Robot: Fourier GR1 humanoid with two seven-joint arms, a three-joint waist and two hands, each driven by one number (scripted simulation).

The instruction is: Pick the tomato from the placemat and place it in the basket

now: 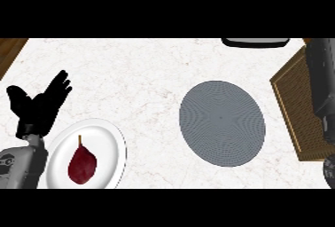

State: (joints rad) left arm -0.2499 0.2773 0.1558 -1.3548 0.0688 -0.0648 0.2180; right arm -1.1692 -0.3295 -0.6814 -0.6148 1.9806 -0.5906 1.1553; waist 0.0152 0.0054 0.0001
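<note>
The grey round placemat [222, 123] lies in the middle of the counter with nothing on it. No tomato shows anywhere. The brown wicker basket [292, 113] sits at the right edge, partly cut off by the view. My right hand [322, 95] and forearm stretch along the right edge, over the basket, and hide much of its inside. My left hand [40, 105] rests open at the left, fingers up, beside a white plate.
A white plate [110, 142] at the lower left carries a dark red, pear-shaped item [82, 164]. A black object [255, 42] sits at the counter's far edge. A wooden strip [9, 49] shows at the upper left corner.
</note>
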